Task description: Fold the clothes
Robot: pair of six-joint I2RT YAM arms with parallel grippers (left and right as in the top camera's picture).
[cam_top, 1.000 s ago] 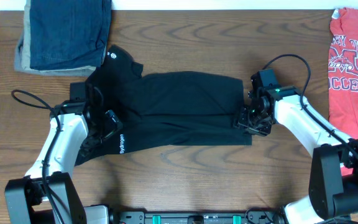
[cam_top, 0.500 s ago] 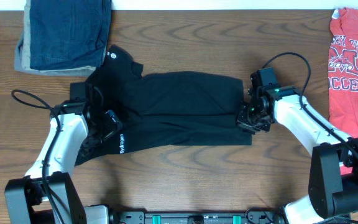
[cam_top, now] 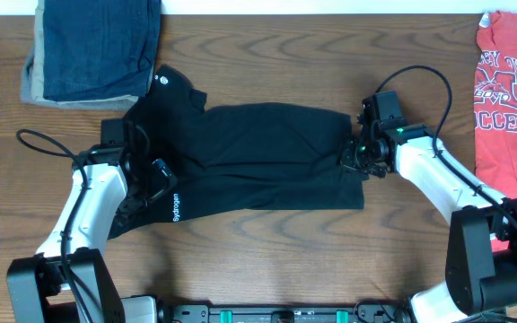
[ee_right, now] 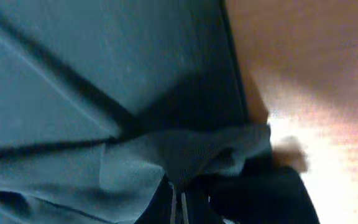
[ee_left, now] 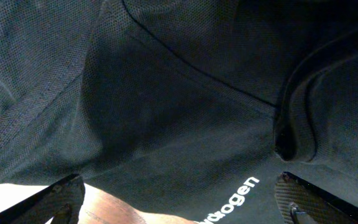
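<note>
The clothes, a black shirt (cam_top: 267, 157), lie spread across the middle of the table, with a small white round logo (cam_top: 160, 79) at the far left end. My left gripper (cam_top: 153, 179) rests over the shirt's left part beside white lettering (cam_top: 176, 208). It is open: its fingers (ee_left: 61, 199) stand wide apart over the dark fabric (ee_left: 179, 93), pinching nothing. My right gripper (cam_top: 355, 163) is at the shirt's right edge. Its jaws (ee_right: 176, 208) are shut on a bunched fold of the black fabric (ee_right: 216, 149).
A blue denim and tan stack (cam_top: 92, 49) sits at the back left, close to the shirt's collar end. A red printed T-shirt (cam_top: 508, 90) lies along the right edge. A black cable (cam_top: 39, 139) loops beside the left arm. Bare wood (cam_top: 267, 260) lies in front.
My right gripper has closed on the shirt's right edge and shifted slightly toward the back, bunching the fabric. The left arm has not moved.
</note>
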